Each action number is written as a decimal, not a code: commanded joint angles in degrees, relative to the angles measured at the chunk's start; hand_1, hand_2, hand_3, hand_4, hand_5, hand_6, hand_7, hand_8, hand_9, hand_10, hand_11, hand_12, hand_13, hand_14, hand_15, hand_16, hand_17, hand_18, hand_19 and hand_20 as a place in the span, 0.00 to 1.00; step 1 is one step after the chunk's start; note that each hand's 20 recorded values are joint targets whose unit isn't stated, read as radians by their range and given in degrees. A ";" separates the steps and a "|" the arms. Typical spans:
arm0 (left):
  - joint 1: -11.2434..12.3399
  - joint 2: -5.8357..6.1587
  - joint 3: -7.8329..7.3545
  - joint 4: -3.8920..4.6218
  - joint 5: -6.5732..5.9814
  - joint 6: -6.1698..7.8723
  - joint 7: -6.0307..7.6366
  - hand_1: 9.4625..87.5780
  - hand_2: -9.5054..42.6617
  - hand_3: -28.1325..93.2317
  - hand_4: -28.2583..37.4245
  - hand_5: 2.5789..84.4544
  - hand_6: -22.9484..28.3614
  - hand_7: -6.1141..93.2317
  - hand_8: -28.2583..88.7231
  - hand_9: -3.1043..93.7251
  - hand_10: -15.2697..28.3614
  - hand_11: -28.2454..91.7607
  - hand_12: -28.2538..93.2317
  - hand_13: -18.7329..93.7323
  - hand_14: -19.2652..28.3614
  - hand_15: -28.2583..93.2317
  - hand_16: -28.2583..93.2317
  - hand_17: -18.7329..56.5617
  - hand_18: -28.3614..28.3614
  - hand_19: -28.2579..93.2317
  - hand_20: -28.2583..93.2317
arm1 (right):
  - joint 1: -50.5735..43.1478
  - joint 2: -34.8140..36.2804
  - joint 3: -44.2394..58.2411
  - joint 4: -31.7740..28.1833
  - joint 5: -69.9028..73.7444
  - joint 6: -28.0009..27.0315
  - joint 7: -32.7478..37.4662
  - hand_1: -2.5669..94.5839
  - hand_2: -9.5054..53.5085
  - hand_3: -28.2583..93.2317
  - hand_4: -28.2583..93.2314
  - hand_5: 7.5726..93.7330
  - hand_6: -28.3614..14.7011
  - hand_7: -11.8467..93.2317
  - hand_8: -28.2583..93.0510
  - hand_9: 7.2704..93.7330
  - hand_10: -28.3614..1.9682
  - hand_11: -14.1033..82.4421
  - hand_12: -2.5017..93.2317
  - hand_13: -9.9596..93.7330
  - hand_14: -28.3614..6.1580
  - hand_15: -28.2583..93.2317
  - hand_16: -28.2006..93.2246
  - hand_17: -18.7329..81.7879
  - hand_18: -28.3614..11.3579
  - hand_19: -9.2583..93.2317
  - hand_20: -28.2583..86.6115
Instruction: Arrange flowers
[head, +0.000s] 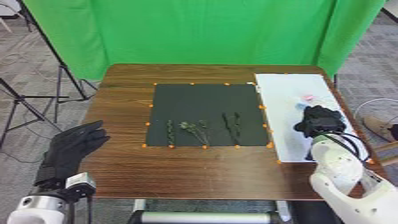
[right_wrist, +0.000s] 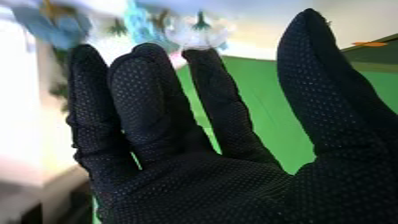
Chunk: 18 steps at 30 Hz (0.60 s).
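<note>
- The flowers (head: 308, 98) lie just past the right hand's (head: 320, 120) fingers, on the far side from the robot and a touch to its left, over on the white sheet (head: 286, 131).
- Which way their long axis runs I can't tell from here; the sprigs (head: 194, 131) on the mat (head: 182, 107) run roughly from the robot's side toward the green screen (head: 213, 35).
- The right hand is much the nearer to the flowers. The left hand (head: 69, 150) is out by the table's (head: 160, 172) left edge, nearer the mat, well apart from them.
- In the right wrist view, a blue flower (right_wrist: 55, 24) and a white flower (right_wrist: 200, 32) show around the fingertips. Whether they touch, I can't say.
- The right hand is open, fingers long and loose, thumb apart, nothing gripped. The left is nearly closed, and empty.
- My guess is that a flower gets picked up next. The hand would need a small reach forward, then a gentle pinch; closing carelessly could crush petals or drag in a neighbour.
</note>
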 joint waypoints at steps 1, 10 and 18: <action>-0.21 -0.74 0.29 0.11 0.68 -1.11 -0.80 0.24 0.37 0.89 0.22 0.55 0.73 0.21 0.17 0.45 0.87 0.56 0.31 0.44 1.00 0.74 0.12 0.14 0.88 0.72 0.37 | 1.77 0.41 -1.73 2.17 -3.35 1.99 2.56 0.33 0.07 0.89 0.01 0.48 0.45 0.29 0.15 0.40 0.01 0.60 0.23 0.57 0.30 0.92 0.39 0.49 0.07 0.93 0.25; -0.15 -0.84 0.23 0.16 0.66 -1.03 -0.64 0.24 0.37 0.89 0.22 0.55 0.73 0.21 0.17 0.45 0.87 0.56 0.31 0.44 1.00 0.74 0.12 0.14 0.88 0.72 0.37 | 2.44 -0.20 -2.21 3.91 -3.56 -0.21 2.43 0.35 0.07 0.89 0.01 0.52 0.48 0.29 0.14 0.44 0.05 0.58 0.22 0.58 0.30 0.91 0.38 0.49 0.06 0.94 0.20; -0.48 -0.45 0.65 0.37 0.28 -1.20 -0.16 0.24 0.37 0.89 0.22 0.55 0.73 0.21 0.17 0.45 0.88 0.56 0.31 0.44 1.00 0.74 0.12 0.14 0.88 0.72 0.37 | 5.41 -0.22 -7.08 7.08 -9.27 3.85 1.69 0.38 0.06 0.89 0.01 0.56 0.52 0.30 0.14 0.48 0.10 0.58 0.22 0.61 0.33 0.89 0.37 0.49 0.07 0.94 0.19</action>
